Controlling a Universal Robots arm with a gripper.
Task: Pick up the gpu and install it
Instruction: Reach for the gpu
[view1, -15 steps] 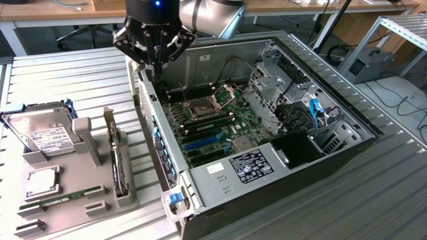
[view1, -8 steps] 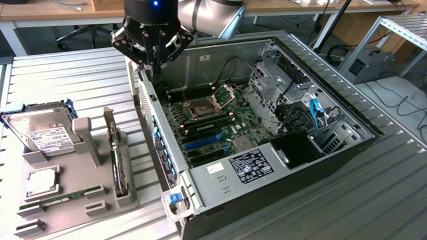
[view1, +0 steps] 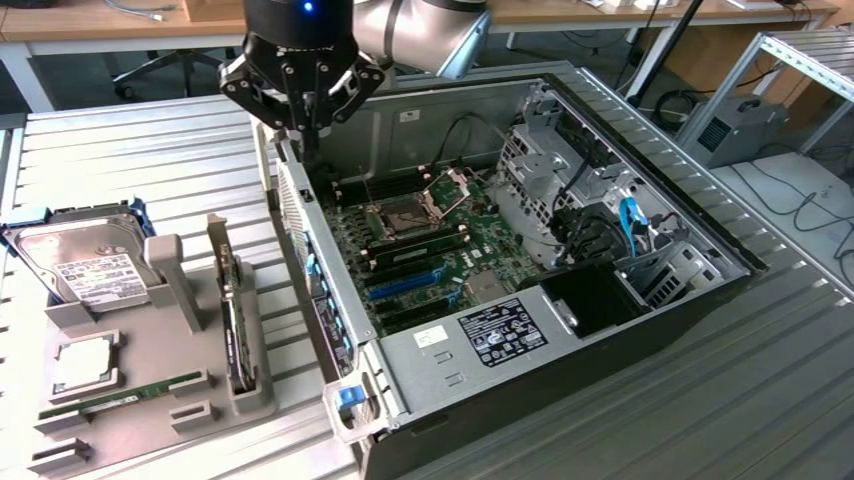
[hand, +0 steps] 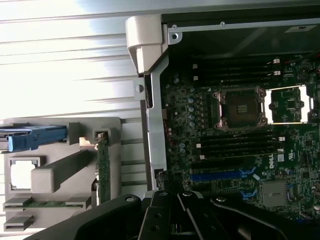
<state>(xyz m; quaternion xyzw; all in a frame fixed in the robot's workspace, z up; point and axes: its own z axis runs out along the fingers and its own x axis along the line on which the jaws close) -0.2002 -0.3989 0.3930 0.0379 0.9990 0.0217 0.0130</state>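
Note:
The gpu (view1: 235, 320) stands on its edge in a slot of the grey holder (view1: 160, 400), at the exterior view's left of the open computer case (view1: 694, 230). In the wrist view the gpu (hand: 103, 170) appears as a thin green strip beside the case wall. My gripper (view1: 304, 148) hangs shut and holds nothing. It is above the case's near wall, well beyond the gpu's far end. Its closed fingers (hand: 165, 210) hover over the wall between holder and motherboard (hand: 240, 140). Blue card slots (view1: 400, 285) lie on the board.
The holder also carries a silver hard drive with a white label (view1: 87, 268), a square processor chip (view1: 83, 362) and a green memory stick (view1: 123, 393). Everything rests on a ribbed metal table (view1: 160, 150). Cables and drive cages (view1: 587, 200) crowd the case's far side.

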